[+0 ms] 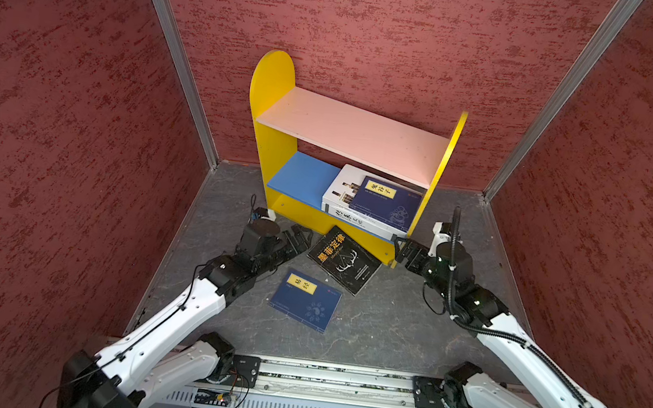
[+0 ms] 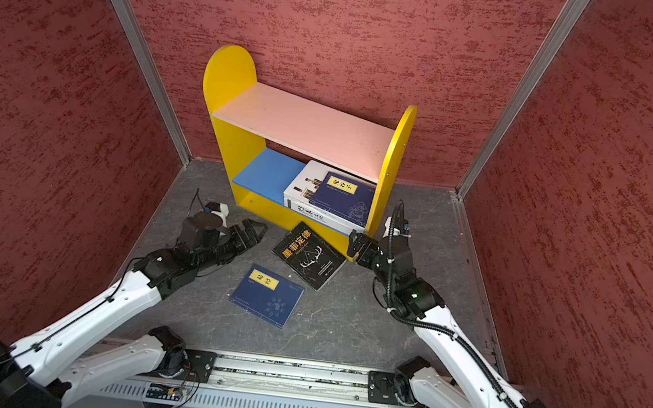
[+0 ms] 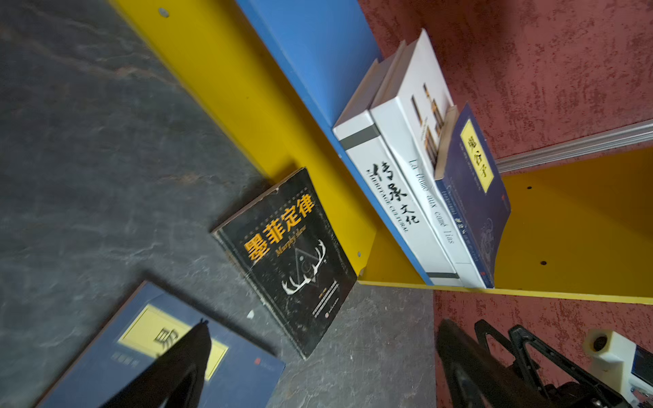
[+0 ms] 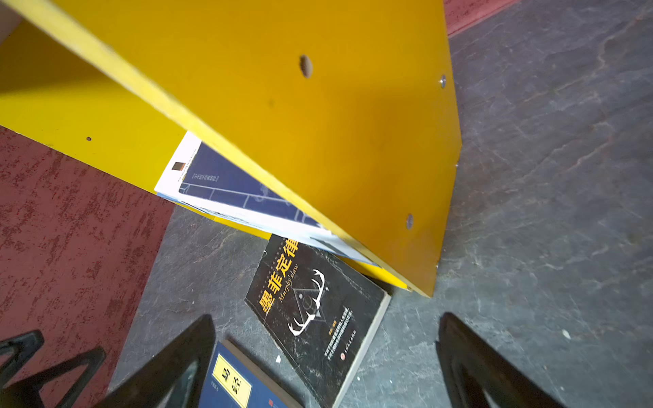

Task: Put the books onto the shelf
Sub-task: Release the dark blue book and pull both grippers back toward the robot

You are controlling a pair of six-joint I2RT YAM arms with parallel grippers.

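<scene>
**Three books on the shelf's lower board, two on the floor in front of it**

I take the shelf (image 1: 276, 82) as my marker; it stands at the back of the cell. Its pink upper board (image 1: 349, 132) is bare. Three books lie flat in a pile at the right end of its blue lower board (image 1: 302, 177), hard against the right side panel. At the bottom is a white book with a grey band on its spine (image 3: 388, 197). On that lies the white book with brown bars on its cover (image 1: 339, 189), and on top the navy book with a yellow label (image 1: 387, 203).

The black book with orange characters (image 1: 345, 259) lies on the grey floor (image 1: 386, 329) in front of the shelf. One corner is up against the shelf's yellow base strip. The second navy book (image 1: 305, 301) lies face up farther out from the shelf, just beside the black one. I cannot tell whether their corners touch.

The left gripper (image 1: 304, 236) is raised in front of the shelf's left half, pointing toward the black book. Its jaws are spread wide and hold nothing. The right gripper (image 1: 398, 251) is at the shelf's front right corner, well above the foot of the right side panel. Its jaws too are spread and hold nothing. Whether it touches the panel I cannot make out.
</scene>
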